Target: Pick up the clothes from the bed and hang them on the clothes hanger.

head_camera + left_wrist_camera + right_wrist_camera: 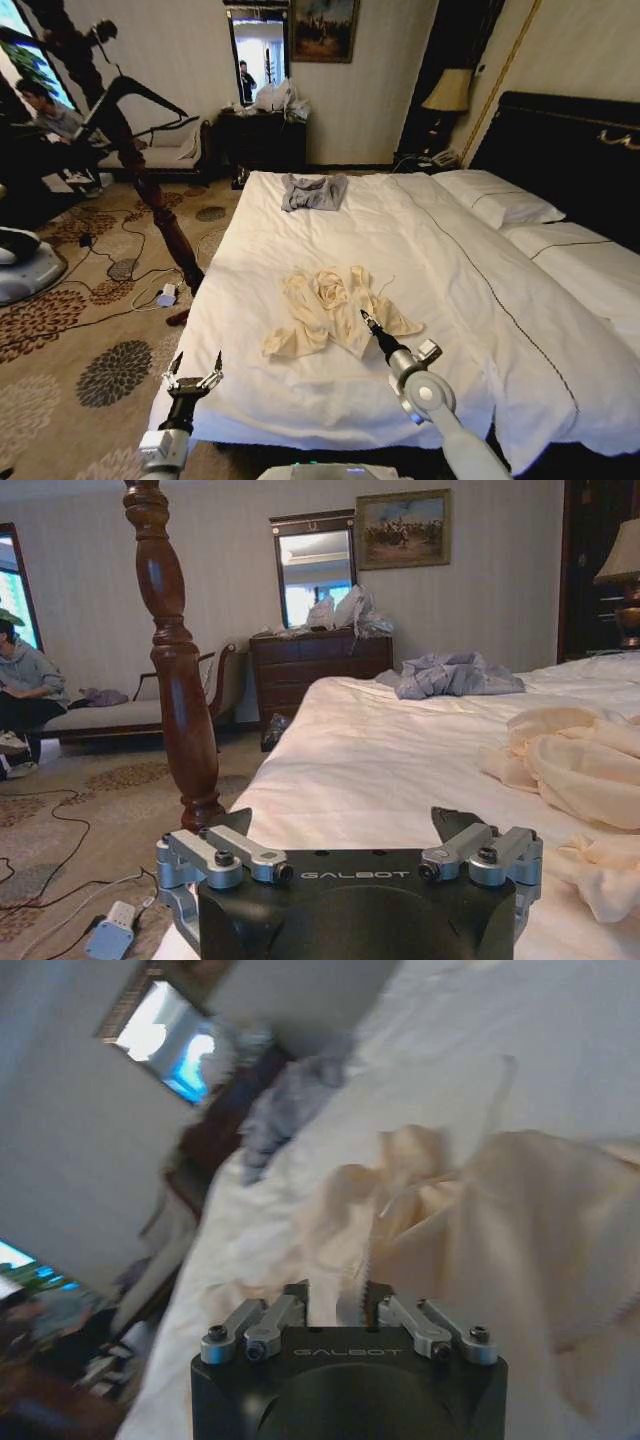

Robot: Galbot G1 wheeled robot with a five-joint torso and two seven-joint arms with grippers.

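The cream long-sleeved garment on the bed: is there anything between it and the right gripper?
Nothing visible is. The right gripper is directly above the crumpled cream garment of thin fabric on the white-sheeted bed, fingers narrowly apart. The small grey garment lies far off, near the bed's far end.

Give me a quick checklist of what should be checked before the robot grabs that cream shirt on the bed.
1. The clothes lie crumpled on the bed within reach: ok.
2. Right tool over the clothes: ok.
3. Right tool fingers narrow, barely apart; gripping fabric: cannot tell.
4. Left tool open, at the bed's near corner, clear of the clothes: ok.
5. Grey garment far away, apart from the clothes: ok.
6. The clothes hanger located: cannot tell.
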